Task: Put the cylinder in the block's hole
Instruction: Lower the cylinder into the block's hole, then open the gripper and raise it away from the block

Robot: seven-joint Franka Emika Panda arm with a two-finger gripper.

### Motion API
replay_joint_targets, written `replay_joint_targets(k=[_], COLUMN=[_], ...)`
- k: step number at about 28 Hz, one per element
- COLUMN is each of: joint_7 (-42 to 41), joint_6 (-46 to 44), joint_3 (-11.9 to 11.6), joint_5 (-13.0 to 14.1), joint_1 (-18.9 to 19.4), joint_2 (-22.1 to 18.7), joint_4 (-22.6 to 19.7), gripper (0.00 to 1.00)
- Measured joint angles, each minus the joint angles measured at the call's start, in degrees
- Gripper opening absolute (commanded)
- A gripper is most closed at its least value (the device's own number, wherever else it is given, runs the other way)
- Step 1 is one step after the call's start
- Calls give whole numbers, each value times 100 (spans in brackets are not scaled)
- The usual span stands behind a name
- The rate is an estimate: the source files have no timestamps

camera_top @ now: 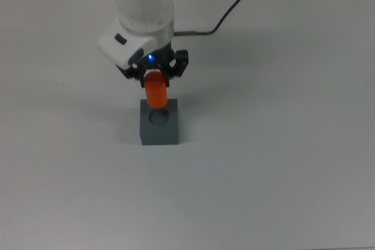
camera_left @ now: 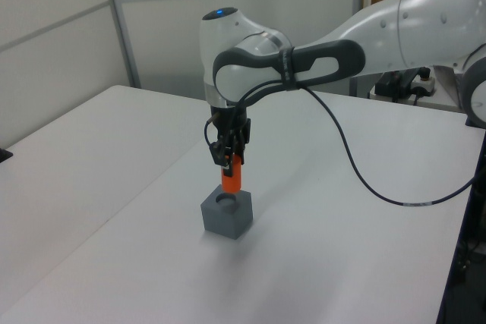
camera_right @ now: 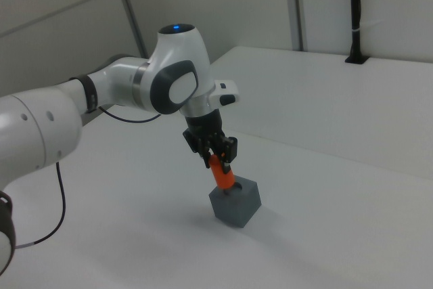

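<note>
The arm (camera_left: 357, 36) reaches in over the white surface (camera_top: 281, 162) and bends down at the wrist, so the tool (camera_top: 153, 76) points pretty much straight down, maybe tipped a little in the right view. A small blue light glows on the wrist just above the fingers. The tool is clamped on the cylinder (camera_top: 156, 94), gripping its upper part with the lower part sticking out below the fingers.

The cylinder hangs right over the block (camera_top: 159, 122), lined up with the hole (camera_top: 159, 117) or very close to it. In the left view its bottom end (camera_left: 230, 182) sits just at the hole's rim; can't tell if it's actually started going in or is just above it. In the top view the cylinder covers the far edge of the block's top face.

The block sits flat on the surface, roughly mid-table, nothing else near it. A black cable (camera_left: 357, 180) trails off the wrist and loops down toward the surface behind the arm, well clear of the block. Wall panels and some clutter are in the background of the left view.
</note>
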Motion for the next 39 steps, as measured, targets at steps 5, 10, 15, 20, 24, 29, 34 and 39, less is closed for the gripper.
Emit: replay_joint_targets(k=[5, 10, 15, 20, 24, 29, 34, 39], joint_7=[0, 0, 0, 0, 0, 0, 0, 0], joint_6=[256, 274, 274, 291, 305, 315, 330, 335], joint_3=[1, 3, 3, 3, 2, 2, 2, 2], joint_5=[0, -9, -18, -24, -31, -60, -64, -64], joint_1=[1, 14, 39, 50, 49, 49, 49, 49], joint_2=[207, 299, 373, 429, 441, 493, 538, 541], joint_4=[68, 96, 96, 108, 114, 113, 114, 119], gripper=[12, 12, 13, 15, 35, 38, 95, 100])
